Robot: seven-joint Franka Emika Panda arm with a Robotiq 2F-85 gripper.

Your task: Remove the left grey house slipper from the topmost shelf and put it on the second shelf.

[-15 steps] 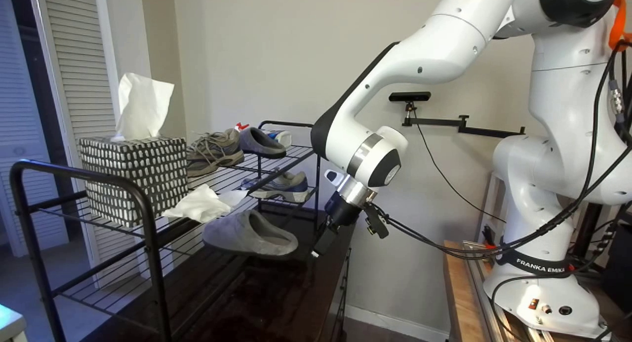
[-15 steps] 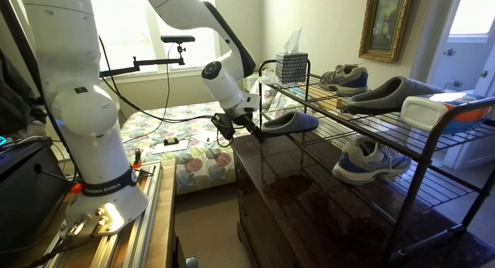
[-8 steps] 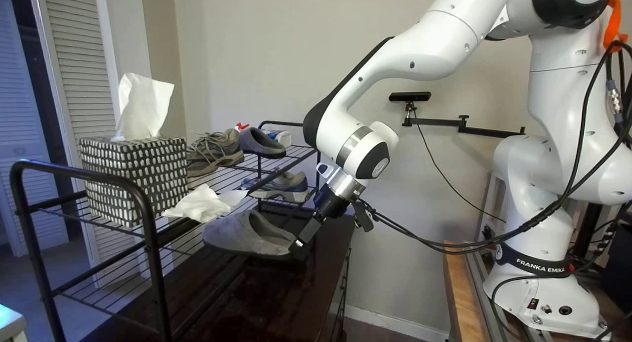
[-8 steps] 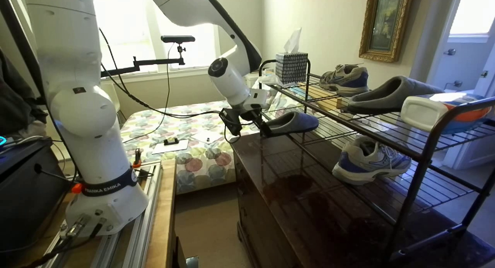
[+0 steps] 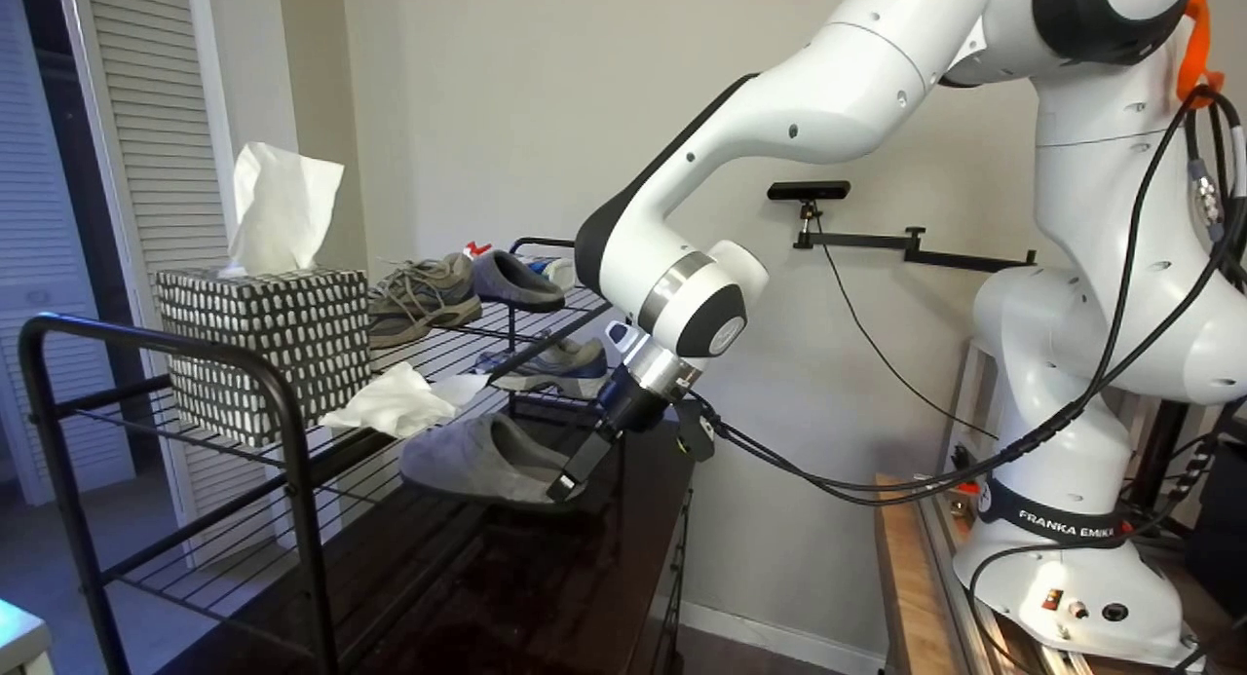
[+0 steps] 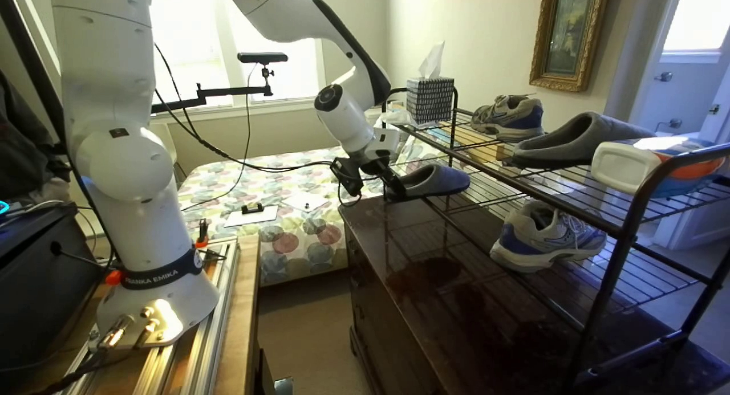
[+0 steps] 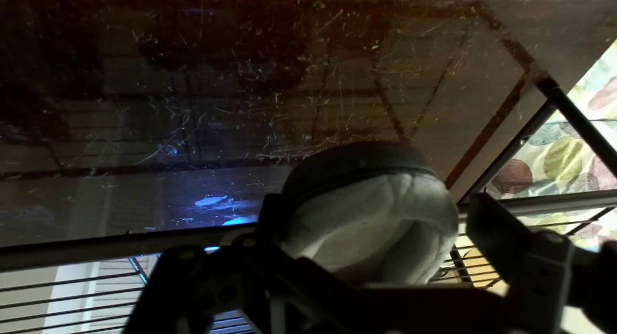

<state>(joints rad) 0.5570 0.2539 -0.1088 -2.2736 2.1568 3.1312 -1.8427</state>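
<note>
Above the table (image 6: 393, 258), the slipper (image 6: 442, 181) overhangs the second shelf (image 6: 485, 212) — jaws parted around its heel (image 7: 356, 199) — I'd push straight inward.

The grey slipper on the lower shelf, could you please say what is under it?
The grey slipper overhangs the shelf's front rail, its heel above the dark dresser top; what lies directly beneath its toe is covered.

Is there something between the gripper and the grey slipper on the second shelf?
Nothing visible: in the wrist view, the gripper is open, with the heel of the grey slipper between its fingers. The lower sneaker stands apart, to one side.
</note>
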